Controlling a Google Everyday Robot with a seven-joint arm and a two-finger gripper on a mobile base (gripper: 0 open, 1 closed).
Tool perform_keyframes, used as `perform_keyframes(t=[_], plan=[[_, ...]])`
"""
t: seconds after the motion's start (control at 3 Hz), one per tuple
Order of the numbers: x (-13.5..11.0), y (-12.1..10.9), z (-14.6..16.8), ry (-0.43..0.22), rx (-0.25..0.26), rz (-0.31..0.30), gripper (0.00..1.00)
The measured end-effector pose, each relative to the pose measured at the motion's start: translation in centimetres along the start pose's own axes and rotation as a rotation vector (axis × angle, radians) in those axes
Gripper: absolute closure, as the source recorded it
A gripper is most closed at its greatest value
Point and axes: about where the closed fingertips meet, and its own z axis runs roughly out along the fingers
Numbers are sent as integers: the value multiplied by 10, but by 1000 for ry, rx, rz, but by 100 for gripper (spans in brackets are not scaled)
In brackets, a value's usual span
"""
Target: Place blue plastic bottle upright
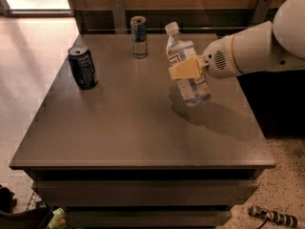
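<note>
Clamping the small clear ribbed plastic bottle [194,87] at its pale blue label band, the yellow-fingered end effector [184,69] is holding it over the right side of the grey worktop [119,123]. It is probably handling as a light, thin-walled, crushable load, making this mid-body hold sensible. Its long axis is leaning slightly off vertical, with the white cap pointing up and far-left.

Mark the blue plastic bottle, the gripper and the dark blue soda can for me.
blue plastic bottle [194,87]: camera view, lower labelled body, below the gripper.
gripper [184,68]: camera view, yellow finger clamped across the bottle's middle, right of centre.
dark blue soda can [83,68]: camera view, middle of its side wall.
</note>
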Motion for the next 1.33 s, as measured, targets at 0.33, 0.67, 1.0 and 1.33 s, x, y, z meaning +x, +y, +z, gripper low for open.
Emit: perform_keyframes(t=[0.33,0.67,1.0,1.33], plan=[[-3,14,5,-113,-133,-49,100],[0,26,4,-199,-194,-154,100],[10,31,0,-282,-209,-276,100],[23,29,3,-359,-217,-374,100]])
